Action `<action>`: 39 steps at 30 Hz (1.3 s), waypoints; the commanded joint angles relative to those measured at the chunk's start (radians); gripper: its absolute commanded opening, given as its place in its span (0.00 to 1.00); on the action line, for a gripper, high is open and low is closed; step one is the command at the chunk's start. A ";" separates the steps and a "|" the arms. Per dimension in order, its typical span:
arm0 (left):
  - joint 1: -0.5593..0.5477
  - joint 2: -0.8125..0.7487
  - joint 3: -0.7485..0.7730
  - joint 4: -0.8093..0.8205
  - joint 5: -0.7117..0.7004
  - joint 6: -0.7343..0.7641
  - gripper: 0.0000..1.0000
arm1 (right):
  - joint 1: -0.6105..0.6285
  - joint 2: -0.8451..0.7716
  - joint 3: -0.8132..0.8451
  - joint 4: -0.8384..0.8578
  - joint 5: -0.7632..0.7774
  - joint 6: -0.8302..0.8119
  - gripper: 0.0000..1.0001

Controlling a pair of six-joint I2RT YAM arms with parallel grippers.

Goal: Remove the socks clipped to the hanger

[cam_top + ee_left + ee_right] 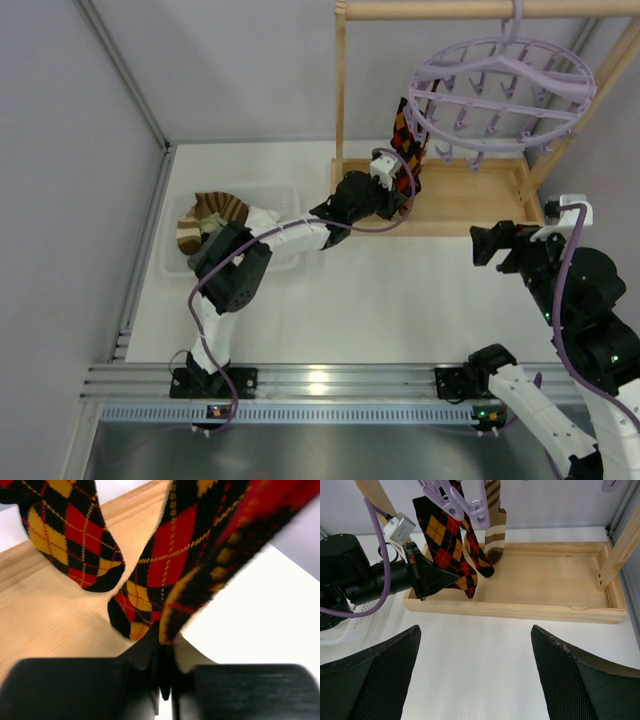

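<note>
Left wrist view shows the left hand (162,652) pinching the lower edge of a diamond-patterned sock (172,555) at frame centre, probably so a downward pull frees it from the hanger (588,82) at upper right in the top view, while the right hand (476,672) stands spread, empty.

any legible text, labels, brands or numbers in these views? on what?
No legible text in any view.
Small orange-marked spot by the left arm's base: too small to read.
White module on the left arm's wrist: no print visible.
No lettering on the diamond-patterned sock, hanger or wooden tray.
</note>
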 commanded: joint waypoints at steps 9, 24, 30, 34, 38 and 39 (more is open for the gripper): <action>-0.254 -0.154 -0.059 0.065 -0.538 0.160 0.00 | -0.011 -0.024 0.033 0.040 0.015 0.024 0.87; -0.531 0.040 0.246 -0.020 -1.068 0.513 0.00 | -0.011 0.123 0.358 -0.089 0.055 0.017 0.87; -0.569 0.157 0.377 -0.020 -1.140 0.639 0.00 | -0.009 0.300 0.490 -0.120 -0.097 0.015 0.82; -0.589 0.203 0.418 -0.020 -1.160 0.680 0.00 | -0.009 0.424 0.567 -0.157 -0.128 0.017 0.76; -0.601 0.237 0.450 -0.020 -1.171 0.709 0.00 | -0.009 0.506 0.605 -0.171 -0.087 0.011 0.73; -0.603 0.243 0.456 -0.020 -1.172 0.719 0.00 | -0.006 0.525 0.602 -0.171 -0.067 0.006 0.72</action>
